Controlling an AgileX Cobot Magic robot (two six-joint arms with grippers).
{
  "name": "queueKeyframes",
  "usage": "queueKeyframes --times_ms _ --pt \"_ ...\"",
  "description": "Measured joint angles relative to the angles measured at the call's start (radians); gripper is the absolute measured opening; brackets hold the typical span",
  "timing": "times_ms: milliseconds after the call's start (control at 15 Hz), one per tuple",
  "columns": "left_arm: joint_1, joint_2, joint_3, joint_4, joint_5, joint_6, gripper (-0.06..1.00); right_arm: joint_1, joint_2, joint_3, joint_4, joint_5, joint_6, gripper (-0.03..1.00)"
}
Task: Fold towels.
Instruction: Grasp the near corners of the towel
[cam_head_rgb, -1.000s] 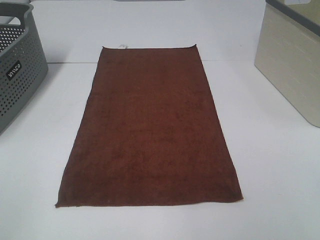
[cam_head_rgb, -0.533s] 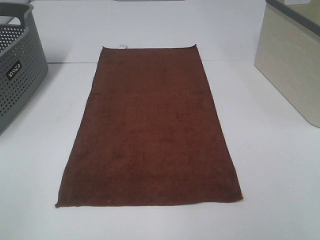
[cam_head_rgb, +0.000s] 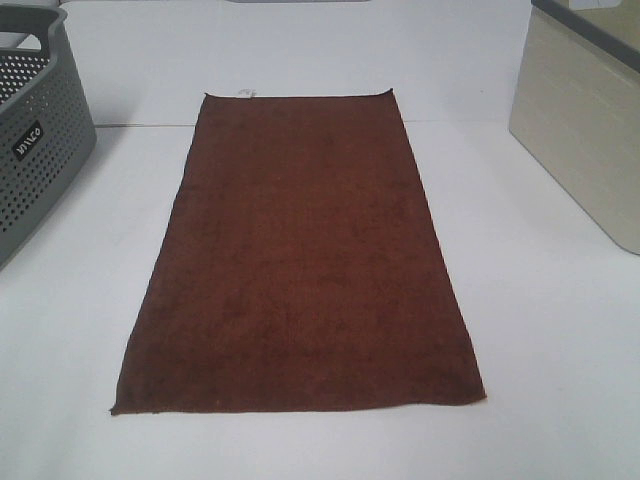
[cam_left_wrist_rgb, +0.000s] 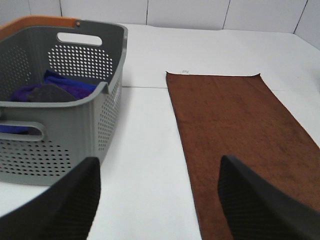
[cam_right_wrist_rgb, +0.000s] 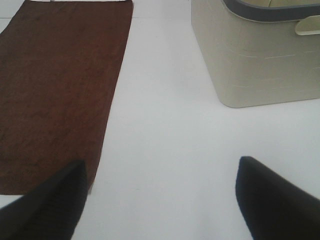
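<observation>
A maroon terry towel (cam_head_rgb: 300, 255) lies flat and unfolded on the white table, its long side running away from me, with a small white tag (cam_head_rgb: 246, 93) at its far edge. It also shows in the left wrist view (cam_left_wrist_rgb: 240, 125) and the right wrist view (cam_right_wrist_rgb: 55, 85). No gripper shows in the exterior high view. My left gripper (cam_left_wrist_rgb: 157, 200) is open and empty, over the table left of the towel's near end. My right gripper (cam_right_wrist_rgb: 160, 200) is open and empty, over the table right of the towel's near corner.
A grey perforated basket (cam_head_rgb: 30, 150) stands at the left and holds blue and purple cloth (cam_left_wrist_rgb: 55, 90). A beige bin with a grey rim (cam_head_rgb: 585, 130) stands at the right; it also shows in the right wrist view (cam_right_wrist_rgb: 255, 55).
</observation>
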Motion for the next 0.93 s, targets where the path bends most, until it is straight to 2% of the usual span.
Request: queueKeyframes --times_ms 133,333,467,667,800,867,933 --pt "0.000 0.150 0.013 -0.084 -0.056 -0.005 0.64 0.000 0.169 -0.028 0.025 -0.022 0.014 0.77" --pt "0.000 0.387 0.013 -0.213 -0.075 -0.003 0.64 0.000 0.379 -0.050 0.071 -0.034 0.015 0.77" --pt "0.000 0.578 0.013 -0.316 -0.078 0.058 0.64 0.000 0.557 -0.054 0.099 -0.041 0.015 0.77" --pt "0.000 0.878 0.013 -0.505 -0.086 0.268 0.64 -0.001 0.805 -0.055 0.193 -0.079 -0.050 0.77" --pt "0.000 1.054 0.013 -0.677 -0.086 0.449 0.64 -0.001 0.954 -0.055 0.325 -0.159 -0.174 0.77" --pt "0.000 1.138 0.013 -0.773 -0.090 0.556 0.64 -0.001 1.048 -0.055 0.441 -0.210 -0.292 0.77" --pt "0.000 1.244 0.013 -0.913 -0.107 0.696 0.64 -0.001 1.105 -0.055 0.522 -0.236 -0.364 0.77"
